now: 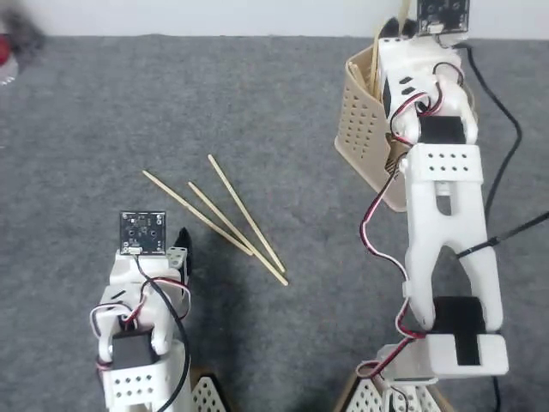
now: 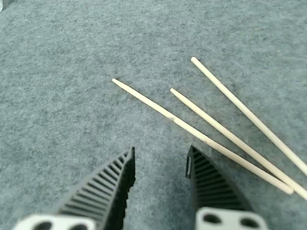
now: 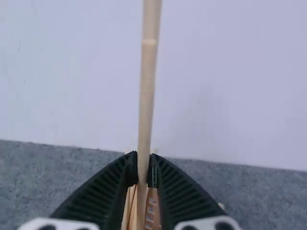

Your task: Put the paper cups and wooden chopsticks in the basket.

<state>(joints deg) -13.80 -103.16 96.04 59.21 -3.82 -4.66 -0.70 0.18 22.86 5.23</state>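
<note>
Three wooden chopsticks (image 1: 225,215) lie side by side on the grey carpet in the middle, slanting toward the front right. My left gripper (image 2: 160,155) is open just short of them; the nearest chopstick (image 2: 201,136) lies a little ahead of its fingertips, with two more (image 2: 240,110) beyond. In the high view the left gripper (image 1: 183,245) stands at the front left. My right gripper (image 3: 142,175) is shut on an upright chopstick (image 3: 148,86), held over the beige perforated basket (image 1: 358,116) at the back right. The right gripper (image 1: 393,30) hangs above the basket's far end.
A white wall runs along the carpet's far edge. A dark and red blurred object (image 1: 10,47) sits at the far left corner. Black cables (image 1: 506,112) trail at the right of the right arm. Open carpet stretches between the chopsticks and the basket.
</note>
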